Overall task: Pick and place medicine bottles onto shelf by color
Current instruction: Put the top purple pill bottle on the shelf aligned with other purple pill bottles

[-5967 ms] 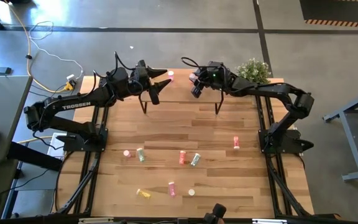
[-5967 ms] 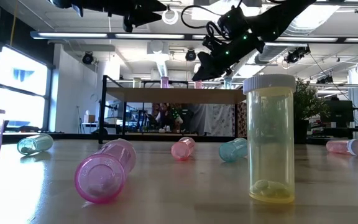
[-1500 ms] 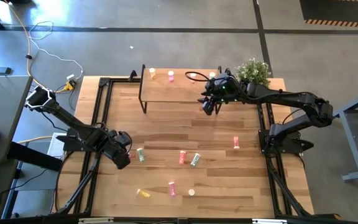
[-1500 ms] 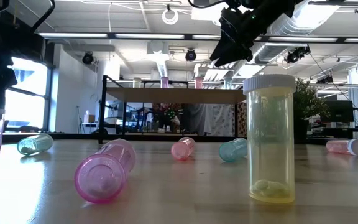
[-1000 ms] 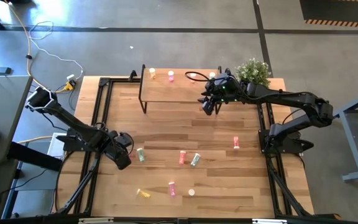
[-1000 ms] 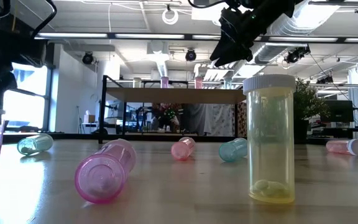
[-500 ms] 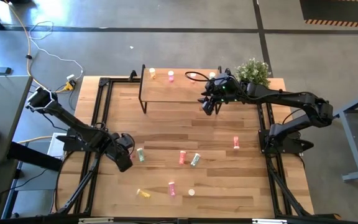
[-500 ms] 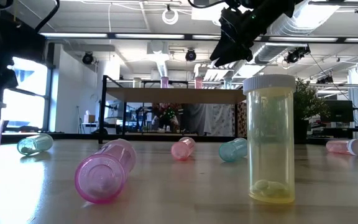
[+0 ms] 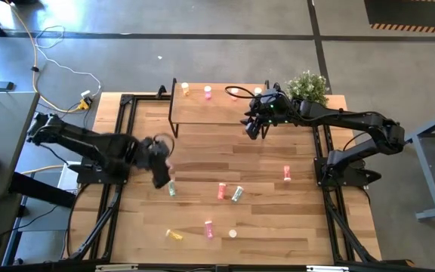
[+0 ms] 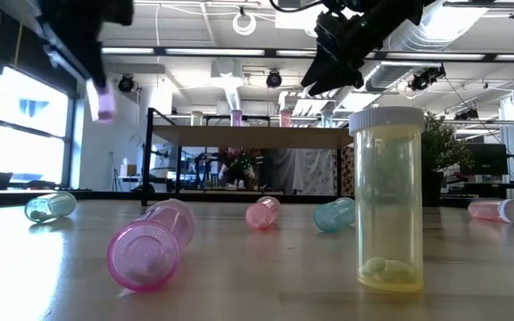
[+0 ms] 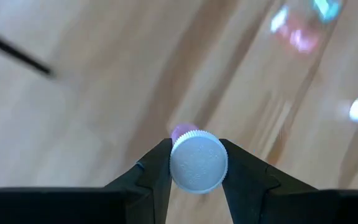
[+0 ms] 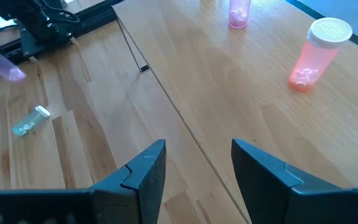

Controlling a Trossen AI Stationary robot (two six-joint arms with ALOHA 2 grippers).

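The left gripper [image 11: 194,163] is clamped on a pink bottle [image 10: 103,101] just under its white cap, and in the low view the bottle hangs clear of the tabletop at the upper left of the frame. In the high view this gripper [image 9: 159,161] sits left of centre and is smeared by motion, so the arm appears to be travelling fast. The grip is narrow and high on the bottle; a quick swing could let the bottle pivot or slip out between the fingers and fall among the bottles lying on the table [image 9: 202,208]. If it reaches the shelf [image 9: 217,112] tilted, it could also topple when set down, or knock the bottles already standing along the shelf's upper edge.

The right gripper [image 12: 194,165] waits with its jaws apart and empty, held over the shelf's right end at the upper centre of the high view. With both arms near the shelf, the incoming left arm could crowd it.

Compared with half a second ago, the left gripper has risen from the table at the left of the bottle row and shifted up and to the right, and the pink bottle, then down near the table at the far left of the low view, is now lifted. The right arm has not moved.
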